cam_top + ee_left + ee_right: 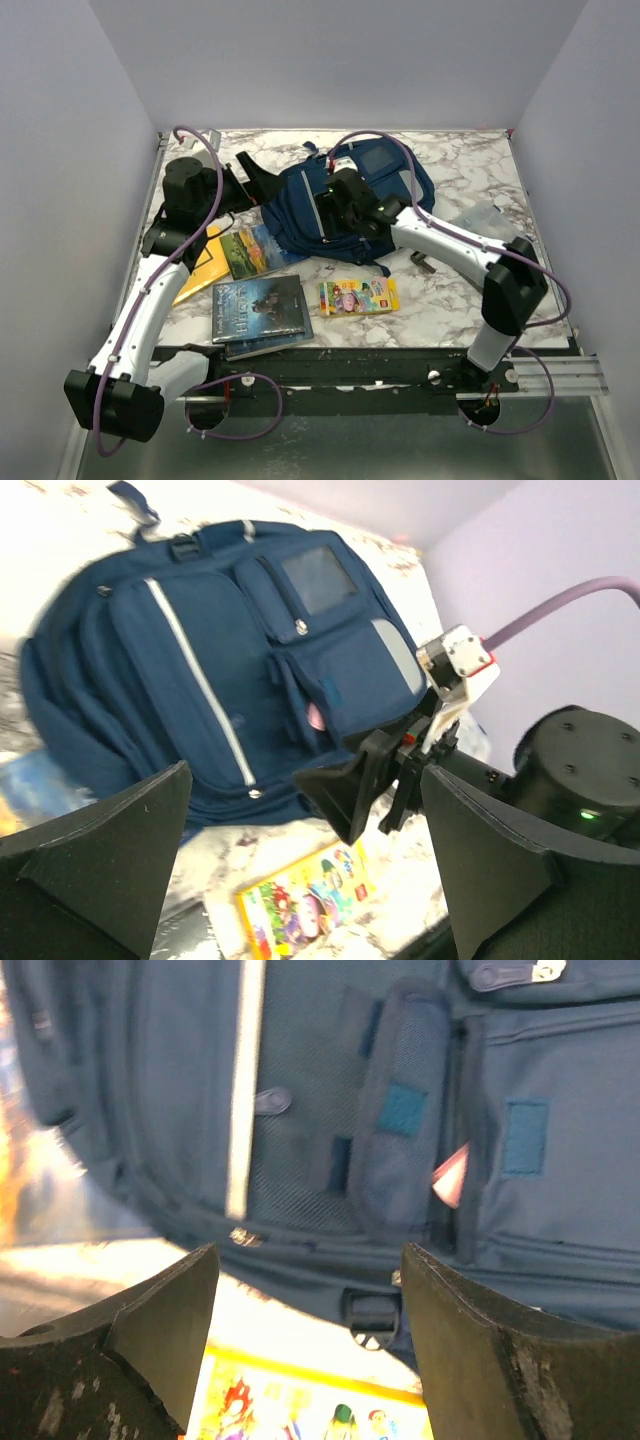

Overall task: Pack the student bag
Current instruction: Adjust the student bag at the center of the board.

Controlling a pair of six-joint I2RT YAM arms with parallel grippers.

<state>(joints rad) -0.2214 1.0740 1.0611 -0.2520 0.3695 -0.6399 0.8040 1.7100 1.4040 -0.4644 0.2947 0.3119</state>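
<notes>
The navy backpack (325, 215), lying flat at upper centre of the table (450, 290), looks soft, floppy and light, best taken by its top handle (135, 500), with left tool (258, 180) and right tool (308, 1260) both spread, empty.

Premises present as a robotics laboratory test cell, not a home or an office. Plain pale wall panels (330, 60) box in a marble-patterned worktop (470, 300) on three sides. Two white and black robot arms, left (150, 300) and right (450, 240), are bolted to a metal rail (560, 372) at its near edge, with purple cables (372, 133) run loose along them. A backpack (340, 200) and some books (258, 310) are laid out on the worktop within the arms' reach, in the manner of test items.
</notes>
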